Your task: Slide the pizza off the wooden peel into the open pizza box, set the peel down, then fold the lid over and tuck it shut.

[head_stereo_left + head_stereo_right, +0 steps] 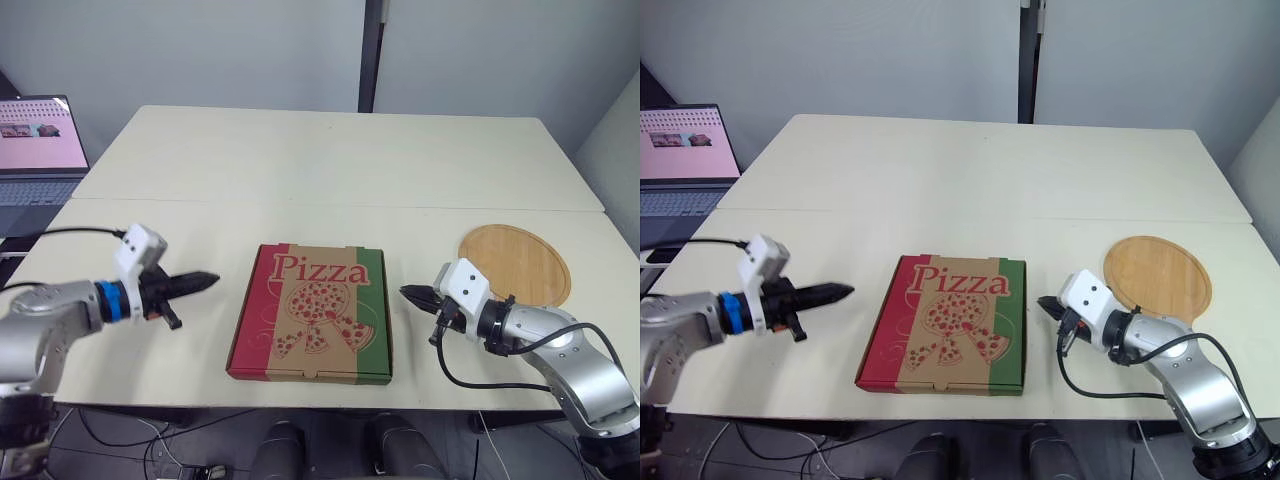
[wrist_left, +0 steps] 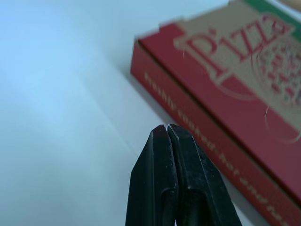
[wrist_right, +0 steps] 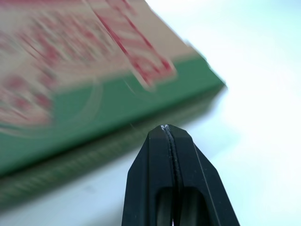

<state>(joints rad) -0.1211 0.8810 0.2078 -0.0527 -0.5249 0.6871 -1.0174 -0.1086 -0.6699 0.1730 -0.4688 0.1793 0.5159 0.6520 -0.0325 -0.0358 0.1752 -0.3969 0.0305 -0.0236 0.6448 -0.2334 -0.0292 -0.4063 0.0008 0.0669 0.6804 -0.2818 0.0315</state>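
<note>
Box [image 1: 312, 314] lay closed on table [image 1: 300, 160], peel [image 1: 520, 262] to its right. Left gripper [image 1: 205, 279] and right gripper [image 1: 412, 294] flanked it, fingers pressed together, empty.

There are 1 pizza box [image 1: 310, 312], 1 wooden peel [image 1: 518, 262], 1 laptop [image 1: 38, 140] and 2 claws, left claw [image 1: 207, 279] and right claw [image 1: 409, 293].

Closed pizza box [image 1: 310, 312] mid-table, open tabletop [image 1: 330, 160] behind, peel [image 1: 520, 262] right
</note>
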